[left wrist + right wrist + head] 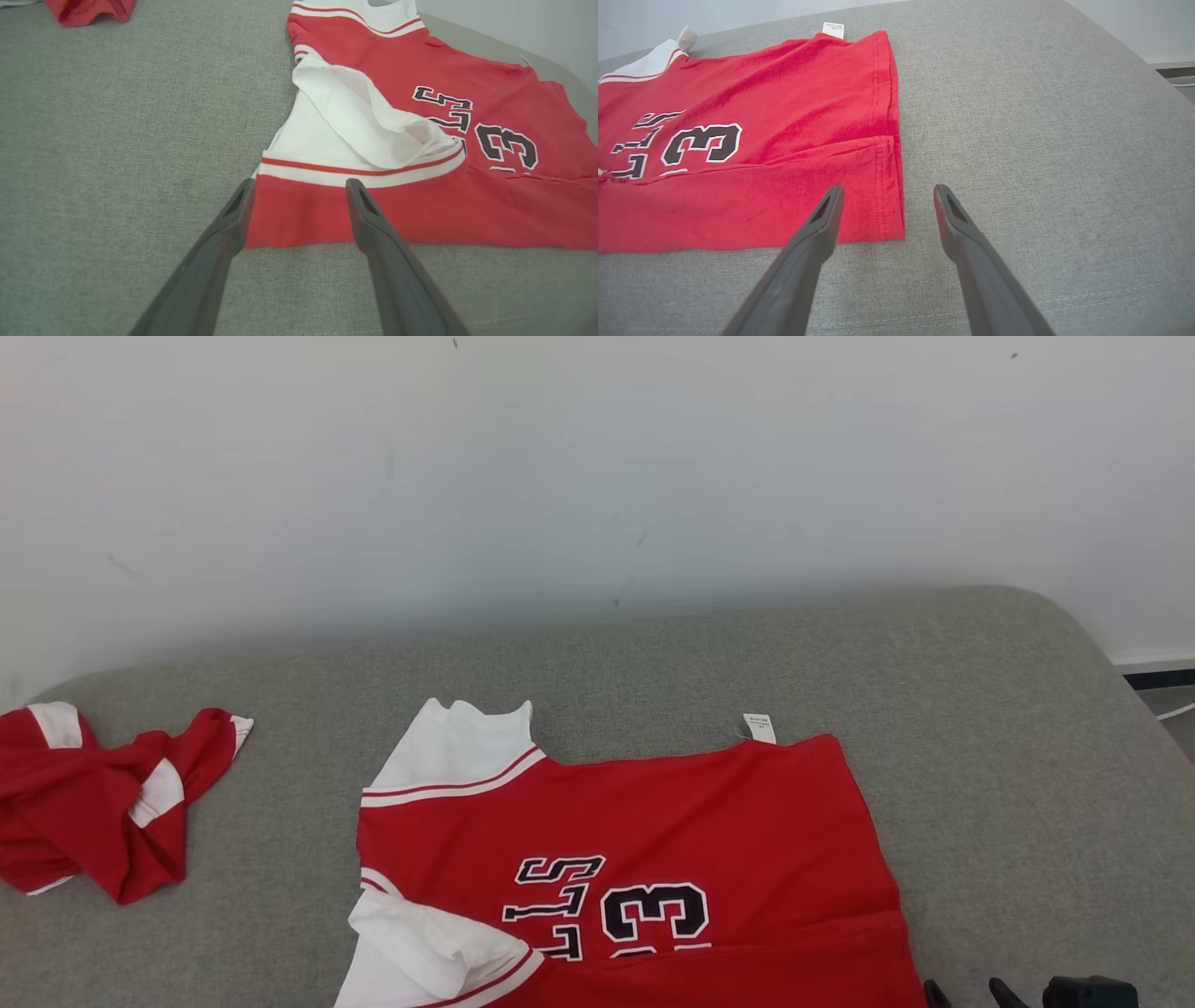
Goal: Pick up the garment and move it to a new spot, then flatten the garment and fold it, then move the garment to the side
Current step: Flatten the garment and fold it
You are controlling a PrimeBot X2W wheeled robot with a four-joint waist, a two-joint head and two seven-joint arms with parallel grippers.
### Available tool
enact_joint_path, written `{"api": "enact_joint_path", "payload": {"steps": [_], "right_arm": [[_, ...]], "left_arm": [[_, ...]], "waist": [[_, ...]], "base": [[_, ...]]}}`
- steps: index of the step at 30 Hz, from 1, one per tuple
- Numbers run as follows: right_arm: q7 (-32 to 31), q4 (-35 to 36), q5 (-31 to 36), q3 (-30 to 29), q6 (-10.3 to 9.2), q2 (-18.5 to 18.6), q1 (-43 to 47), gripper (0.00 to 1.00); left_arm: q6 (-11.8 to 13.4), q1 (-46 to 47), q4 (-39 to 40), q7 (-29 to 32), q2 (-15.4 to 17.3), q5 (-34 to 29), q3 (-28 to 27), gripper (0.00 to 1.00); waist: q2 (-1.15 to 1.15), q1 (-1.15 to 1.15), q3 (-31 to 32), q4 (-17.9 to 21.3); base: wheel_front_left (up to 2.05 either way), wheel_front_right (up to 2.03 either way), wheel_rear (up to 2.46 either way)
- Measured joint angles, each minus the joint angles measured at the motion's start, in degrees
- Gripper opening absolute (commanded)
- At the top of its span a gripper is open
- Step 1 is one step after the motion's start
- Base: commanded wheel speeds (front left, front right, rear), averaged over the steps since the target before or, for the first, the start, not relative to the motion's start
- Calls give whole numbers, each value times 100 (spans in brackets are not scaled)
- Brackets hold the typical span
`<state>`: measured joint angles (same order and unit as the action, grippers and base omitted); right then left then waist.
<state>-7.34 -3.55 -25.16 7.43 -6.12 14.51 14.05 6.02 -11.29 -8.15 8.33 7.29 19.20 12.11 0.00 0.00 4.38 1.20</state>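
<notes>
A red jersey (653, 821) with white sleeves and dark "3" lettering lies spread on the grey cushion, its near edge folded over the lettering. In the left wrist view my left gripper (299, 189) hovers open over the jersey's (420, 140) near left corner, just below the white sleeve band, with nothing between its fingers. In the right wrist view my right gripper (887, 193) is open above the jersey's (761, 140) near right corner at the hem. The right gripper's fingertips (966, 994) peek in at the bottom of the head view.
A second red-and-white garment (93, 798) lies crumpled at the cushion's far left. The grey cushion (1008, 784) ends at a white wall behind and rounds off at the right, where floor shows. Bare cushion surrounds the jersey.
</notes>
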Motion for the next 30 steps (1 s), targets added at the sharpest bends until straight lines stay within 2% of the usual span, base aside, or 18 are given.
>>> {"api": "enact_joint_path", "payload": {"steps": [8,16,22,30], "right_arm": [[99,141,10,-98,-44,-57,-133,100],[180,73,327,123,-40,51,-525,100],[180,-37,552,367,145,165,-829,100],[291,-54,768,410,211,332,-1063,100]], "left_arm": [[-3,153,194,-236,42,-55,-78,100],[-14,598,193,-662,73,-141,-202,100],[-8,599,74,-800,73,-137,-258,100],[-66,682,-38,-836,77,-149,-175,100]], "waist": [[0,1,181,-28],[0,0,404,-19],[0,0,597,14],[0,0,661,55]], "base": [[0,0,0],[0,0,0],[0,0,0],[0,0,0]]}}
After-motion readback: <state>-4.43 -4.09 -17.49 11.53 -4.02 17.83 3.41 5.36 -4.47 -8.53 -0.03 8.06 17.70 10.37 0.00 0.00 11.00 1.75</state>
